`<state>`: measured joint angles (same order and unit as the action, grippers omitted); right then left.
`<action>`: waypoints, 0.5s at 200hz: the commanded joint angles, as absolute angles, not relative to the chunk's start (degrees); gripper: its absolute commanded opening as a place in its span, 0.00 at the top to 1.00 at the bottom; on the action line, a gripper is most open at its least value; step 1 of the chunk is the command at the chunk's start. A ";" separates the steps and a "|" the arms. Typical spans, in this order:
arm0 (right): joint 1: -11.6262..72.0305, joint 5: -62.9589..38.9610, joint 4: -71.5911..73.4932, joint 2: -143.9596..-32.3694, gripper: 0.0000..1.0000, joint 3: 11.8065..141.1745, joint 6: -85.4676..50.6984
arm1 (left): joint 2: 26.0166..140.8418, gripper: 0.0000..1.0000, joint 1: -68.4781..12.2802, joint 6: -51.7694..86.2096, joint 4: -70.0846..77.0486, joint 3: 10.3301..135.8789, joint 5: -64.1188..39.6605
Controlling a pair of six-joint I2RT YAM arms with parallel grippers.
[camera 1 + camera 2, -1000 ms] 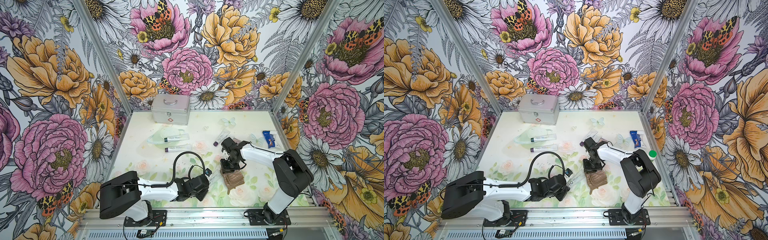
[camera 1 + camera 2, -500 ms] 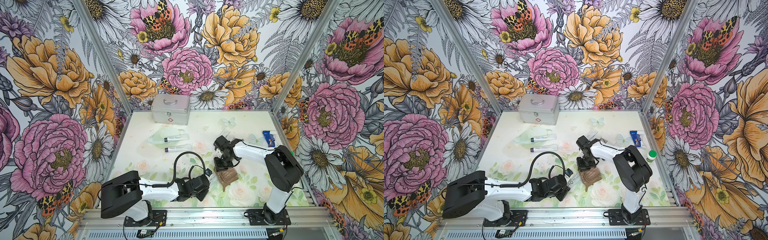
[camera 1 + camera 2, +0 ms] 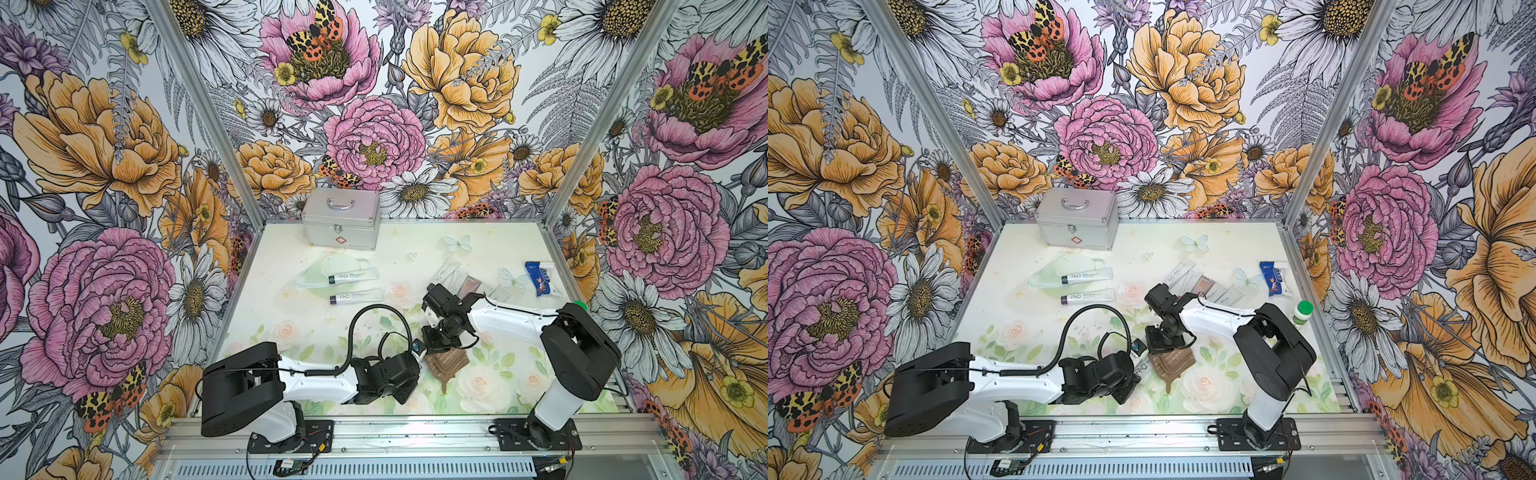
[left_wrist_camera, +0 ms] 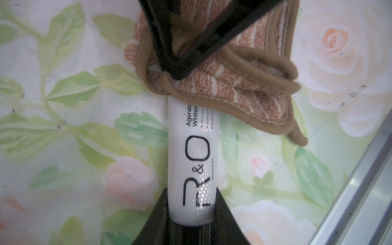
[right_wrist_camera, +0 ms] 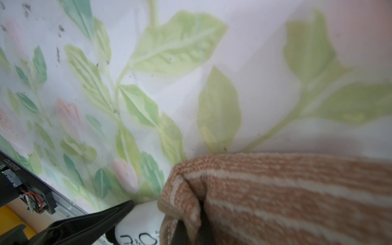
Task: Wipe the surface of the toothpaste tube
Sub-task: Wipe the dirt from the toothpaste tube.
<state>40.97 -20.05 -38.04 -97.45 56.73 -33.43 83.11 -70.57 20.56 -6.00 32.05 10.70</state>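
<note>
2 claws split the job: left claw (image 4: 192, 214) clenched on tube (image 4: 191, 152) logo end, pinning it steady near front of surface (image 4: 63, 63); right claw (image 4: 179, 67) clenched on cloth (image 4: 244, 99), draped over tube's far end so it can rub w/o tube sliding.

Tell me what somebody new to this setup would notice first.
The huge floral wallpaper on every wall grabs the eye first. Next, at the front middle of the table, the left fingers clamp a white toothpaste tube while the right fingers hold a brown striped cloth over its other end. A silver case with a red cross stands at the back edge.
</note>
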 commanded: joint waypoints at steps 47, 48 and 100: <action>34.67 -7.37 -46.50 -102.59 1.00 54.78 -28.24 | 82.18 0.71 -70.32 20.39 -5.72 32.43 14.06; 34.60 -7.20 -46.54 -102.54 1.00 54.81 -28.18 | 82.22 0.71 -70.36 20.39 -5.76 32.43 14.06; 33.22 -4.77 -47.52 -99.93 1.00 53.46 -27.93 | 82.70 0.71 -70.42 20.39 -5.71 32.69 13.89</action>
